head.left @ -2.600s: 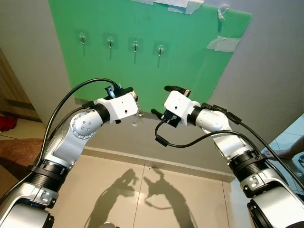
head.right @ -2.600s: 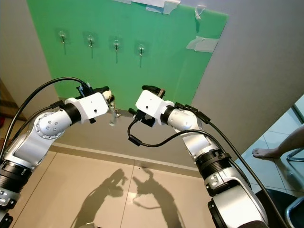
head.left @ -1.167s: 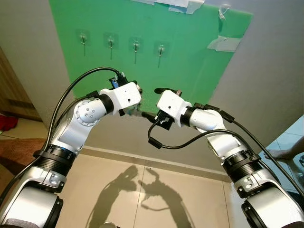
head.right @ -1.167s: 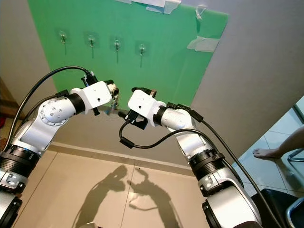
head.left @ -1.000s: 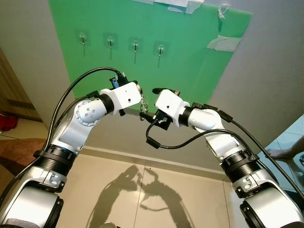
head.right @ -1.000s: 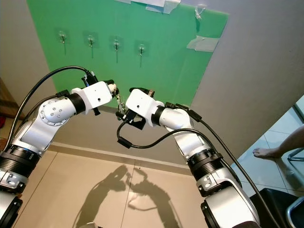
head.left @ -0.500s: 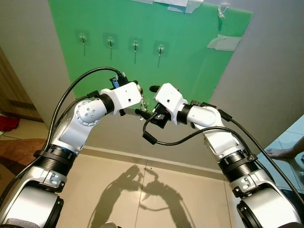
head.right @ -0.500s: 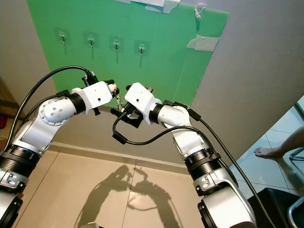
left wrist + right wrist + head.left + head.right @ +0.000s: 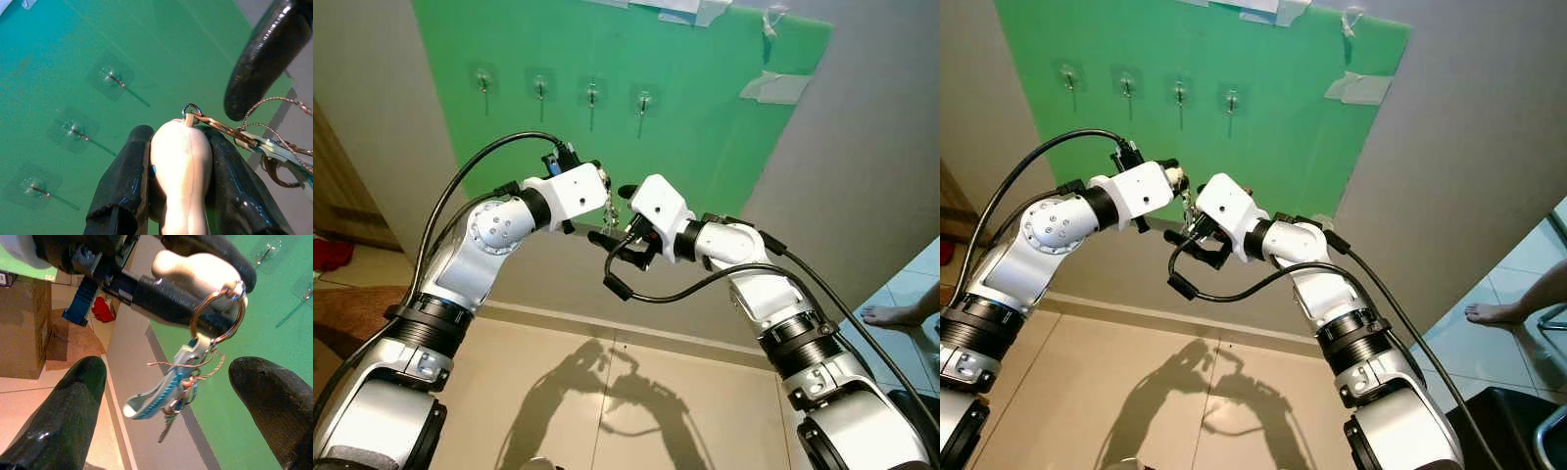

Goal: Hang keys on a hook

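In front of the green board with its row of hooks, the left gripper is clenched on the keys' cream fob; the keys dangle between the right gripper's spread fingers.

Four hooks, one key bunch, two claws.

green board with four wall hooks
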Controlling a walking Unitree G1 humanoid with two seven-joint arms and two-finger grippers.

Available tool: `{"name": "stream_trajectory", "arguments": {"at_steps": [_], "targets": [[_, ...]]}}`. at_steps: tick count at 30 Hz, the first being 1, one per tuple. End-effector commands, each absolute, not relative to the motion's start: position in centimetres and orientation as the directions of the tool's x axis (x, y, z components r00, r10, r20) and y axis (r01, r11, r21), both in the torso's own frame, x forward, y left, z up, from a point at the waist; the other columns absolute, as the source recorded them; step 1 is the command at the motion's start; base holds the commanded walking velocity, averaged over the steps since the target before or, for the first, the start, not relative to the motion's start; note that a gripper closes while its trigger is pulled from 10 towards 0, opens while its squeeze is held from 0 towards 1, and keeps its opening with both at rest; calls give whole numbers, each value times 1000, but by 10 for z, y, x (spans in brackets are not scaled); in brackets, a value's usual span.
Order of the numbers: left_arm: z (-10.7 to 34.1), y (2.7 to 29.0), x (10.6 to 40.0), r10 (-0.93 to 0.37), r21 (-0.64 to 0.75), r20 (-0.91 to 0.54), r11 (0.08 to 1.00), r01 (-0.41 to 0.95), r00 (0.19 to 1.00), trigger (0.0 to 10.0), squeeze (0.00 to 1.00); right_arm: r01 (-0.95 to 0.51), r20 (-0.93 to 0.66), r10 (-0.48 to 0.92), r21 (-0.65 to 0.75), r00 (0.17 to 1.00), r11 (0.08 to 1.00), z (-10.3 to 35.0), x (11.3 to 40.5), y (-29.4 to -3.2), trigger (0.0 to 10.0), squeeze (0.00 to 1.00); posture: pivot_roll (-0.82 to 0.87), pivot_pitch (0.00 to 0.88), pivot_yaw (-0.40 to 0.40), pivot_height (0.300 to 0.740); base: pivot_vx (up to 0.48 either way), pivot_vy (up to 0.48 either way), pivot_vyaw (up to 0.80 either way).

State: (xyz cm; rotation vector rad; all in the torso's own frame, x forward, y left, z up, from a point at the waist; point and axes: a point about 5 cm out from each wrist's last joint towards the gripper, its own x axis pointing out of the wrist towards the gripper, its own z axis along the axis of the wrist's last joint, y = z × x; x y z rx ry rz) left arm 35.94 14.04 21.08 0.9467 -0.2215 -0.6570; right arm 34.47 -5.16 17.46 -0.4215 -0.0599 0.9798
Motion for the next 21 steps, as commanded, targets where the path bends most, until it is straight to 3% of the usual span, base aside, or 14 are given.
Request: {"name": "stream_trajectory", "arguments": {"at_steps": [1,21], "targets": [[224,136,360,-627,813,-53,424,398,777,0,0,-793,-137,806,-332,576,510,172,346,-57,10000,0,26,58,-47,740,0,0,0],[231,130,358,-646,810,-25,435,395,763,0,0,-792,-137,790,-252,598,556,166,353,-53,10000,0,30,58,-51,740,0,0,0]]}}
